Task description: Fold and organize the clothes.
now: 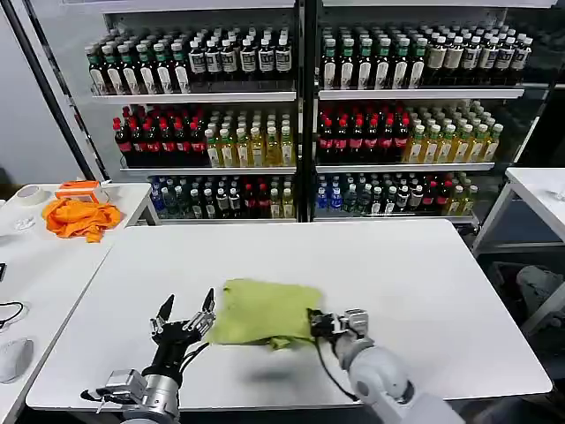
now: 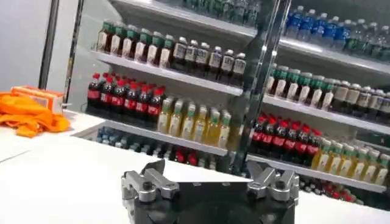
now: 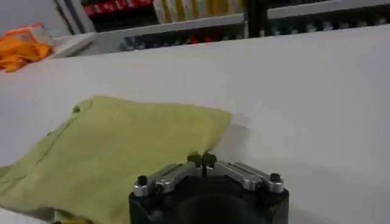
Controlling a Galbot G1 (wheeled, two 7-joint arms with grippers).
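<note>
Lime-green T-shirt lies folded into a compact, roughly rectangular bundle on the white table, toward the near edge and a bit left of centre. Left gripper sits just beside the shirt's left edge, fingers spread wide and pointing up and away, nothing between them; one fingertip is close to the fabric, can't tell if it touches. In the left wrist view the same gripper shows its two fingers well apart with only table and shelves behind. Right gripper is at the shirt's near right corner, just beside or touching the cloth, contact unclear from the head view. In the right wrist view the right gripper has its fingertips pressed together, tips meeting right at the near edge of the T-shirt; can't tell whether any fabric is pinched between them. Shirt surface there looks mostly flat with a folded edge on the left side. Orange cloth is bunched on the side table far left, well apart from the shirt, with an orange box just behind it. Bottle shelves stand across the far side behind the table.
</note>
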